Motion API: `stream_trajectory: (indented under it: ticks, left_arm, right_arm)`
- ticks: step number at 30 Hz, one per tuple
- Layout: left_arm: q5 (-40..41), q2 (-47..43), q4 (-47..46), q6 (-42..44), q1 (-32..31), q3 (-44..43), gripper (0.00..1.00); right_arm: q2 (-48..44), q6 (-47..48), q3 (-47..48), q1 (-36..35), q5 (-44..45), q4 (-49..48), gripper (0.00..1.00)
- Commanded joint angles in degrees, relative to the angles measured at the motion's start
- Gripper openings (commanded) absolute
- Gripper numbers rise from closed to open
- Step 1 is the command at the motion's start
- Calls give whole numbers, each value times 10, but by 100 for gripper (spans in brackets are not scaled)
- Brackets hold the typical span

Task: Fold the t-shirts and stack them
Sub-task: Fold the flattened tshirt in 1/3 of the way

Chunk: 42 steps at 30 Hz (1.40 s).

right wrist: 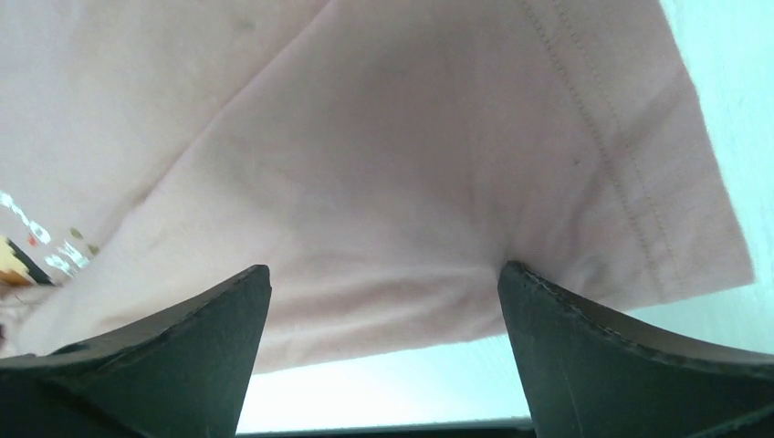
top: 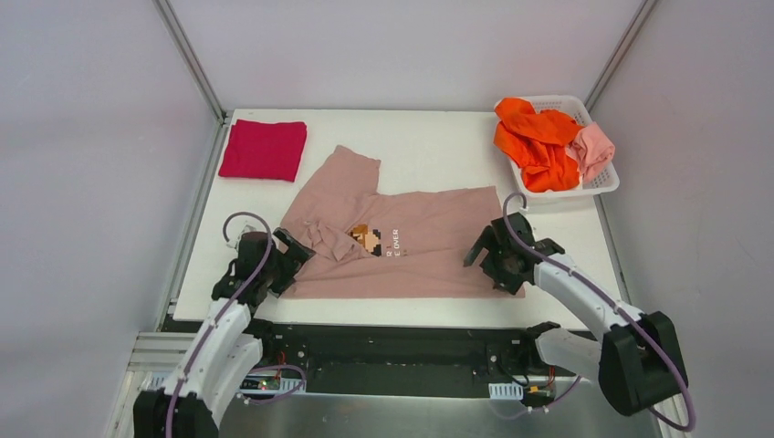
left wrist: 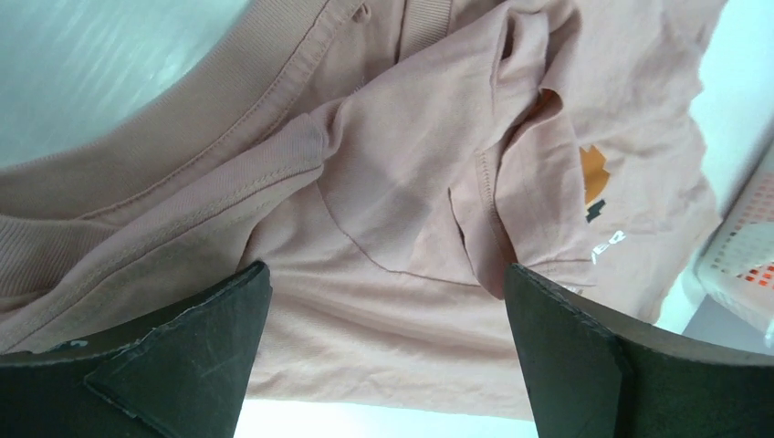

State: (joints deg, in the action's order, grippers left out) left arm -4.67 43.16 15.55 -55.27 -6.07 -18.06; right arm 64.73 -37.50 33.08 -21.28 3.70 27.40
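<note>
A dusty-pink t-shirt [top: 402, 242] with a pixel print and white text lies spread across the near half of the table, one sleeve pointing toward the back. My left gripper [top: 290, 260] hovers open over its rumpled left end by the collar [left wrist: 274, 91]; pink cloth [left wrist: 392, 310] lies below the wide-apart jaws. Over the shirt's near right corner my right gripper [top: 493, 260] stands open, above the near folded edge [right wrist: 383, 328], holding nothing. A crimson t-shirt [top: 263, 150] sits folded at the back left. Orange [top: 537, 141] and salmon-pink [top: 593, 149] t-shirts are heaped in the basket.
A white lattice basket [top: 602, 185] stands at the back right corner, its side also showing in the left wrist view [left wrist: 744, 255]. The white table [top: 438, 146] ends in a dark metal frame just in front of the shirt's near edge. Grey walls enclose the table.
</note>
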Motion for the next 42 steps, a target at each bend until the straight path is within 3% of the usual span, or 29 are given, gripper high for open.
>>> stream_trajectory:
  ticks: [1,3,6,11,15,19,29,42]
  left_arm:
    - [-6,-112,92,-27,-2,17,99]
    - [-1,-127,102,-18,-2,-9,99]
    - [2,-105,106,-1,-2,-49,99]
    - [33,-8,95,-3,-2,-80,99]
    - [32,59,69,-7,-1,-80,99]
    - [62,96,66,-23,1,-69,99]
    - [76,81,68,-61,1,-29,99]
    - [83,82,81,-52,1,-29,99]
  right_arm:
    - [-55,39,40,-69,50,74,99]
    - [-53,99,90,-131,87,54,99]
    - [-31,233,134,-228,94,-53,100]
    - [82,542,175,-311,-90,-262,100]
    - [205,720,270,-325,-271,-229,98]
    - [352,841,422,-350,-267,-107,90]
    - [459,1004,494,-373,-266,-104,87]
    - [530,1045,542,-387,-265,-132,81]
